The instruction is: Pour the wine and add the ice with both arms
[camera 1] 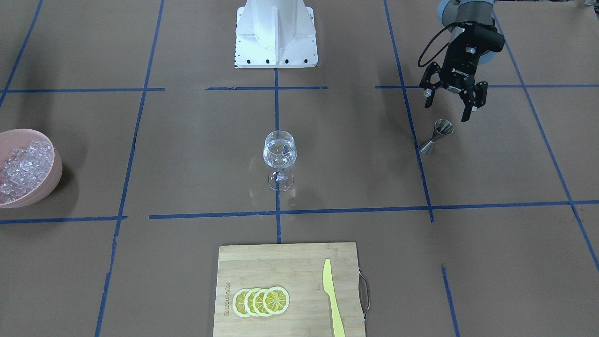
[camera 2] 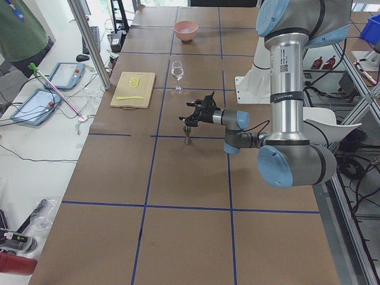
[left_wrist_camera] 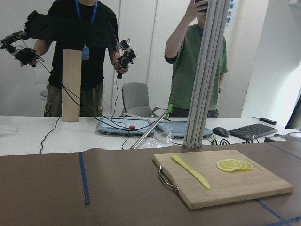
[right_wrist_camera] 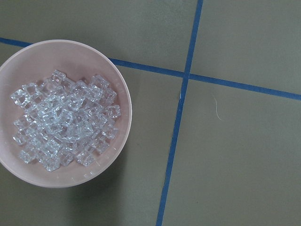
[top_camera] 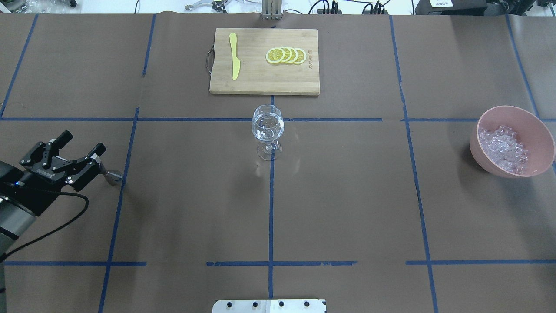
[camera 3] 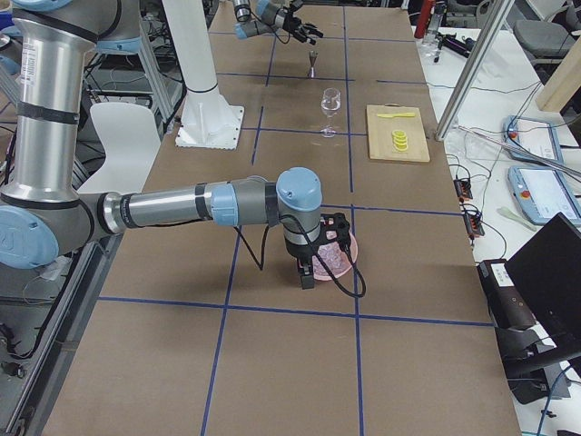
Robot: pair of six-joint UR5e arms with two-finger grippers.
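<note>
Robotics lab; tape-gridded table (top_camera: pixel 347 195); aluminium post (left_wrist_camera: pixel 207 70); teach pendants (camera 2: pixel 34 107); keyboard (left_wrist_camera: pixel 254 132).

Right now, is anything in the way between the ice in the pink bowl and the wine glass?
Nothing visible is. The ice sits in the pink bowl, and only bare brown paper with blue tape lines lies between it and the wine glass. The cutting board lies beyond the glass, off that path.

Wine glass (top_camera: pixel 268 130): table centre, straight ahead of my base (camera 1: pixel 276 47).
Cutting board (top_camera: pixel 264 84): beyond the glass, at the far edge.
Knife (top_camera: pixel 234 61): on the board, left part.
Lemon slices (top_camera: pixel 286 55): on the board, right part, overlapping in a row.
Bowl (top_camera: pixel 538 126): far to my right.
Ice (top_camera: pixel 504 150): in the bowl.
Jigger (camera 1: pixel 435 137): on my left, near my left gripper (camera 1: pixel 447 111).
</note>
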